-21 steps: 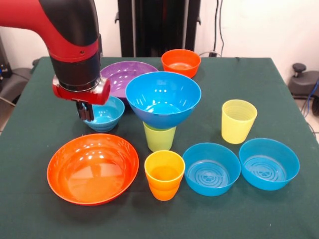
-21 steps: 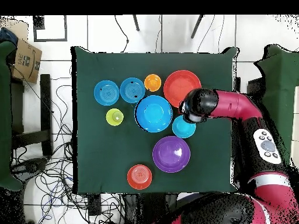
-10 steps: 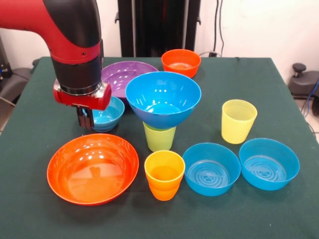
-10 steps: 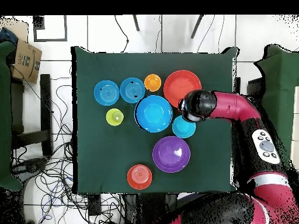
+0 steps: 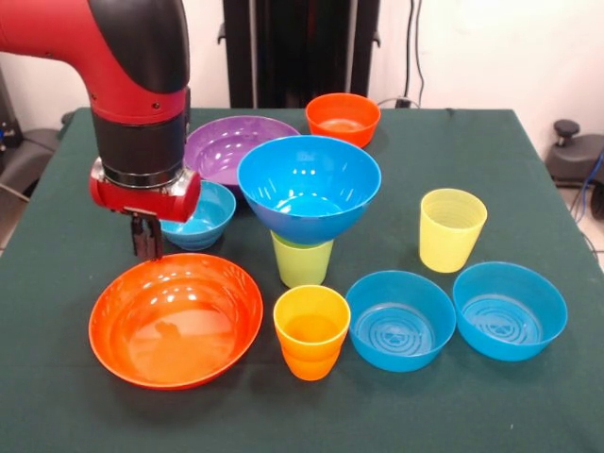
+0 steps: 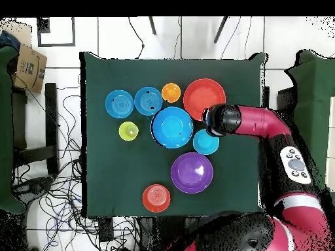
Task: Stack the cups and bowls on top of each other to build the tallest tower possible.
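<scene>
While the large blue bowl [image 5: 309,186] sits upright on the lime green cup [image 5: 302,260] near the middle of the desk [image 5: 528,170], you have every other container empty and standing alone. Take that blue bowl as your landmark: the large purple bowl [image 5: 226,146] and small orange bowl [image 5: 343,117] lie behind it, the pale yellow ribbed cup [image 5: 452,228] to its right, and the orange cup [image 5: 311,330] and two medium blue bowls [image 5: 400,320] [image 5: 510,310] in front. The small blue bowl [image 5: 200,215] sits just left of it, and the large orange bowl [image 5: 176,319] lies front-left. Your gripper [image 5: 144,237] hangs left of the blue bowl, above the orange bowl's far rim and just beside the small blue bowl. You cannot tell from either view how wide it stands; it holds nothing that shows.
</scene>
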Controlling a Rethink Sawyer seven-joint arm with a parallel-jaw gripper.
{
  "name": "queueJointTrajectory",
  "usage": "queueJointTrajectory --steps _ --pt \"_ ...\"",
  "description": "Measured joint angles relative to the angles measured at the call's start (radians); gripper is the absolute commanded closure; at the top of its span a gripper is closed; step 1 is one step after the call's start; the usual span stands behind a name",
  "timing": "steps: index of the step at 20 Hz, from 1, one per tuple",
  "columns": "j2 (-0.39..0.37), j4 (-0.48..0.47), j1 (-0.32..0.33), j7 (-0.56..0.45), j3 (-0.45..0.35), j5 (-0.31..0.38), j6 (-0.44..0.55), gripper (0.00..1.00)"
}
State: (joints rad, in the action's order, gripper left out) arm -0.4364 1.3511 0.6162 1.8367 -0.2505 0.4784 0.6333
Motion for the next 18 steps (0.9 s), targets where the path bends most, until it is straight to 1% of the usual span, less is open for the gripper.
queueJointTrajectory --steps 4,6,14,18 --pt "0.012 0.0 -0.014 0.012 0.027 -0.009 -0.028 1.0" --pt "0.023 0.0 -0.027 0.032 0.056 -0.024 -0.041 1.0" --pt "0.039 0.0 -0.063 0.102 0.129 -0.058 -0.052 1.0" --pt "0.038 0.0 -0.074 0.109 0.152 -0.06 -0.052 1.0"
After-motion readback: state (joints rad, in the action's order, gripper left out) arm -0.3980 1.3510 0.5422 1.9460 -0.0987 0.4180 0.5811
